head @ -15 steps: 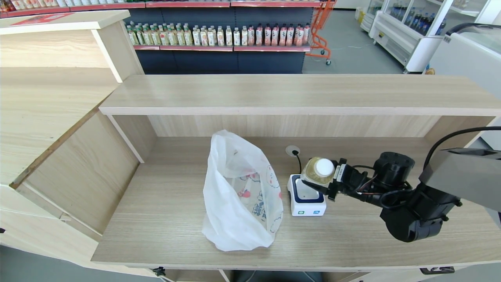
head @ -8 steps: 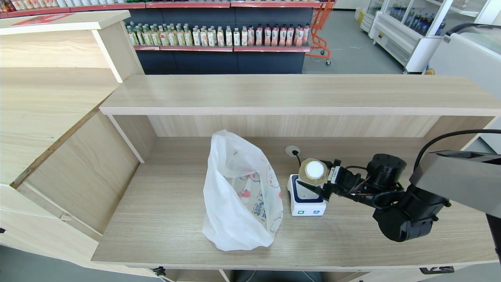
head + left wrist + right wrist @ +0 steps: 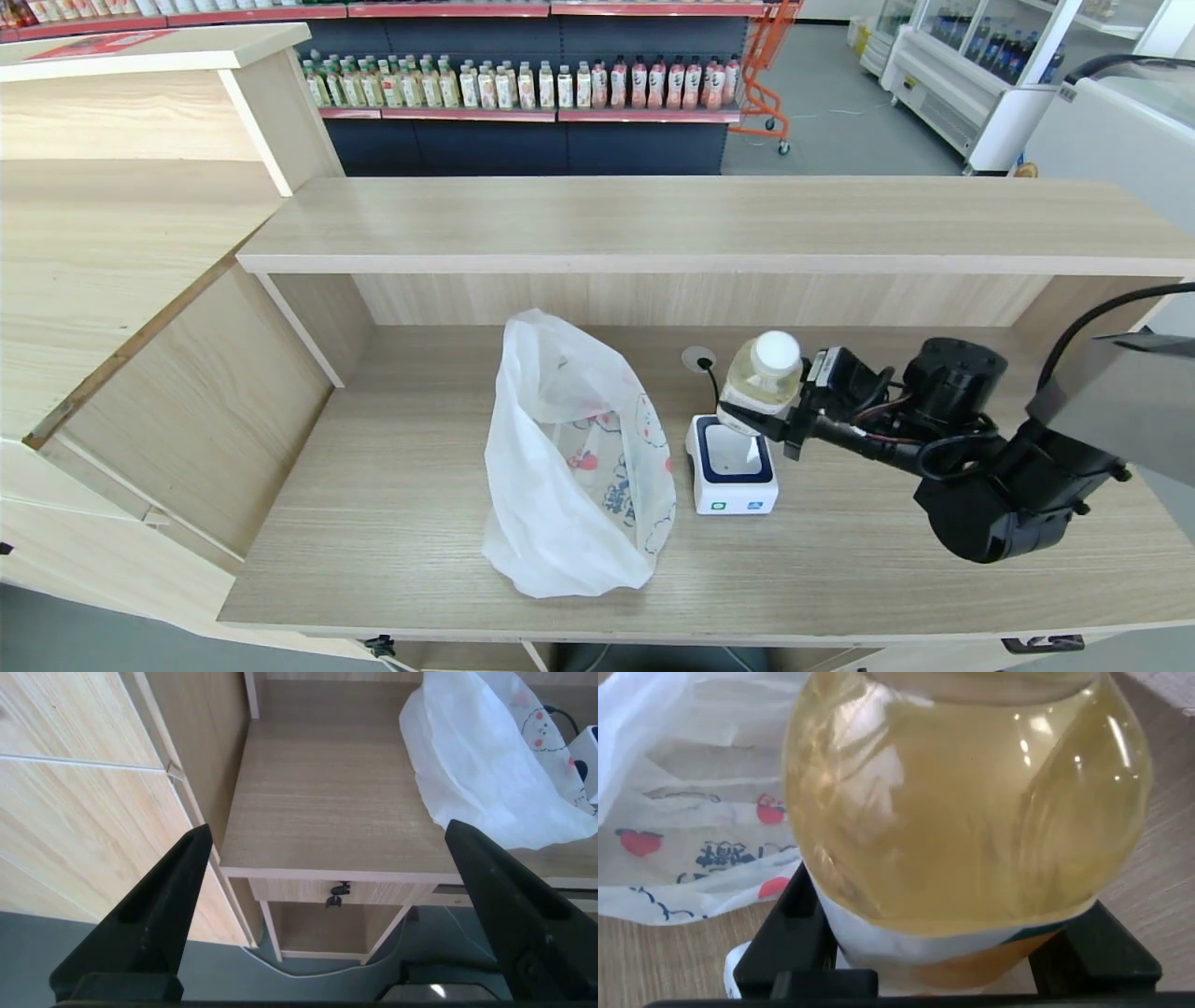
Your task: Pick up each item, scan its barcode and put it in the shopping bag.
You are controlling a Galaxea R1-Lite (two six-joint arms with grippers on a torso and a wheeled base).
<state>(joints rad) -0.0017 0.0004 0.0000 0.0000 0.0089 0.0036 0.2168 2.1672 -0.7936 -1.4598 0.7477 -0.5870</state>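
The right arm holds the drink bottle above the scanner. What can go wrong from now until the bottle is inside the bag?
1. The bottle hangs tilted, close over the scanner; swinging toward the bag, it may knock the scanner or catch its cable.
2. The shopping bag is limp and its mouth sags, so the bottle may hit the rim and topple it.
3. The right gripper grips low on the smooth round body, which could slip.

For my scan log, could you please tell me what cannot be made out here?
Barcode on the bottle: head view, too small, partly behind the right gripper.
Shopping bag contents: head view, folded plastic hides them.
Far edge of the scanner: head view, bottle covers it.
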